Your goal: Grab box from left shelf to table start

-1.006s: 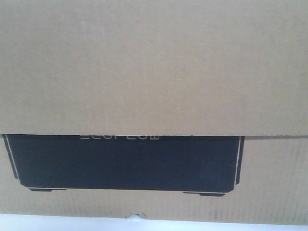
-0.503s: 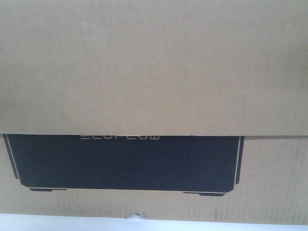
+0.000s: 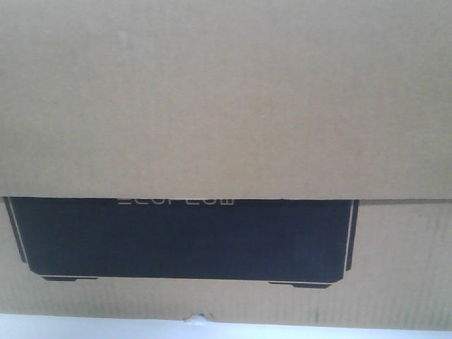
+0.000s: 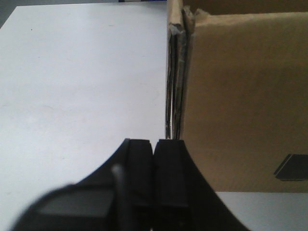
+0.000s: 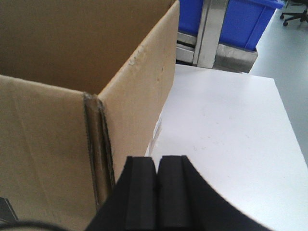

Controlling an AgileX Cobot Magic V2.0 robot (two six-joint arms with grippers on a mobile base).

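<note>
- One large brown corrugated cardboard box [image 3: 226, 99] with a black rectangular printed panel [image 3: 183, 240] stands on the plain white table [image 4: 77, 86], filling the front view.
- Its top is open, and a folded corner edge [image 5: 98, 144] rises just left of the right gripper.
- Both grippers are black: the left gripper [image 4: 154, 144] has its pads pressed together at the box's left corner, holding nothing; the right gripper [image 5: 157, 163] is likewise closed and empty.
- Far behind the table, blue plastic trays [image 5: 250, 21] sit behind a steel post [image 5: 211, 29].
</note>
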